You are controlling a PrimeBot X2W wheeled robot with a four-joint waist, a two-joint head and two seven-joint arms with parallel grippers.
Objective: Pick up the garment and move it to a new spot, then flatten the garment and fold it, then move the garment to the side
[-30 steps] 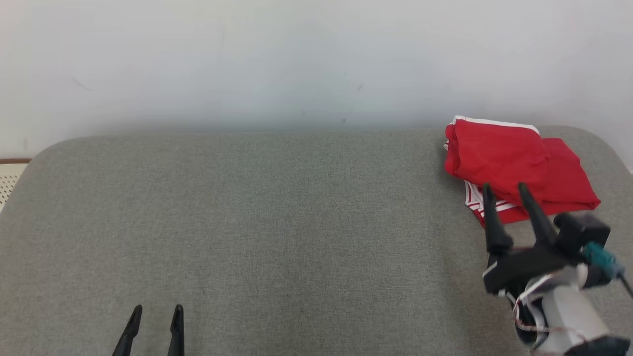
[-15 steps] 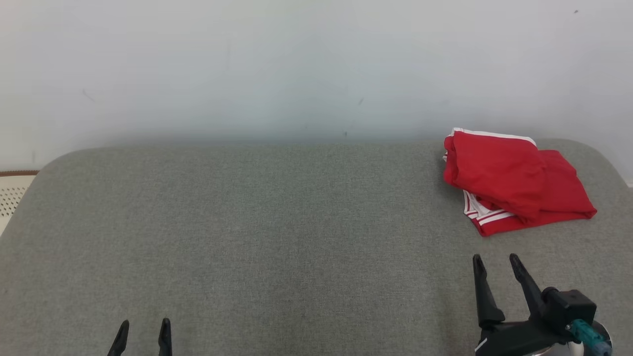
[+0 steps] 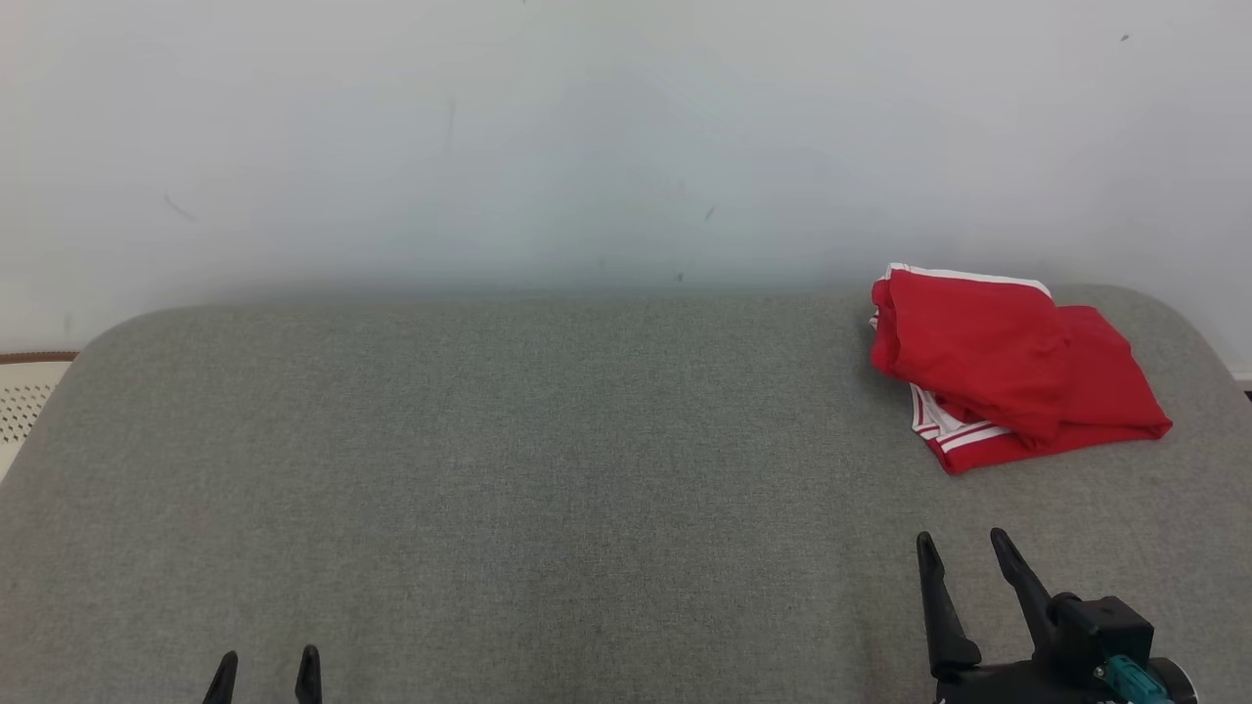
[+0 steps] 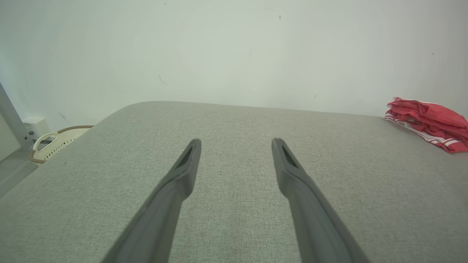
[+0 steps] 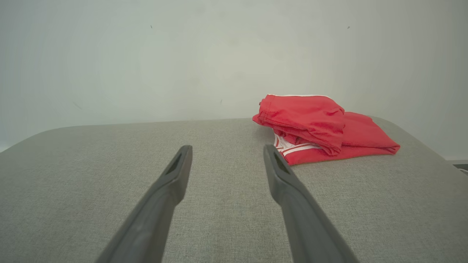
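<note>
The garment (image 3: 1007, 367) is red with white striped trim, folded into a compact bundle at the far right of the grey padded surface (image 3: 548, 469), near the wall. It also lies at the right edge of the left wrist view (image 4: 431, 122) and ahead to the right in the right wrist view (image 5: 321, 128). My right gripper (image 3: 961, 550) stands open at the lower right, well short of the garment, nothing between its fingers (image 5: 281, 171). At the bottom left my left gripper (image 3: 266, 667) is open and empty, its fingers (image 4: 186, 164) over bare fabric.
A pale wall (image 3: 587, 147) rises directly behind the surface. A cream perforated basket with a brown rim (image 4: 55, 140) sits beyond the surface's left end, beside a grey post (image 4: 11, 120). The surface has rounded corners at both ends.
My right gripper has drawn back from the garment's near edge toward the bottom of the view, leaving the garment lying. The camera has tilted, so the whole scene sits lower.
</note>
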